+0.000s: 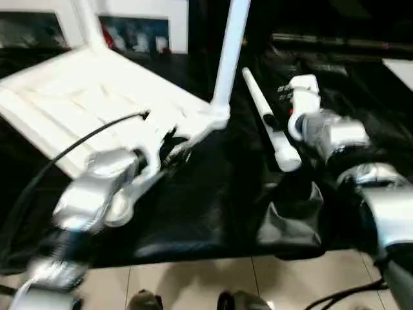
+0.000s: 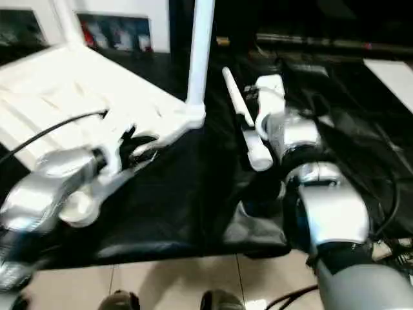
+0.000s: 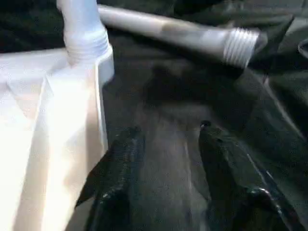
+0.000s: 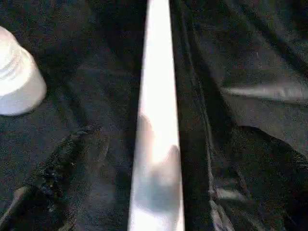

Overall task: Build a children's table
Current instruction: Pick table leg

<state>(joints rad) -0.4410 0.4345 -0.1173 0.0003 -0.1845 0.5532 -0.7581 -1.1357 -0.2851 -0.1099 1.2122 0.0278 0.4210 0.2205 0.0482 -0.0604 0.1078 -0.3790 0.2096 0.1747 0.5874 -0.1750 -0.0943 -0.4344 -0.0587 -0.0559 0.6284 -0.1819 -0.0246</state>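
Lying loose on the black-draped tabletop (image 1: 213,213), a white table leg (image 1: 268,119) is stretching away from the robot, its threaded thick end nearest and its thin end pointing off. The right hand (image 4: 130,159) is sitting directly over that leg, fingers spread wide and gripping nothing, with the shaft running between them along their line in the right wrist view. So the right arm is plainly the nearer one, and a straight drop and close looks like the coming move. The left hand (image 3: 166,183) is hanging part-open and empty beside the corner of the upturned table top (image 1: 84,97), just by a leg standing screwed into its corner socket (image 1: 227,58). Counting: one table top, two legs standing in sockets, the second (image 1: 87,22) at the far corner, and one leg lying loose.
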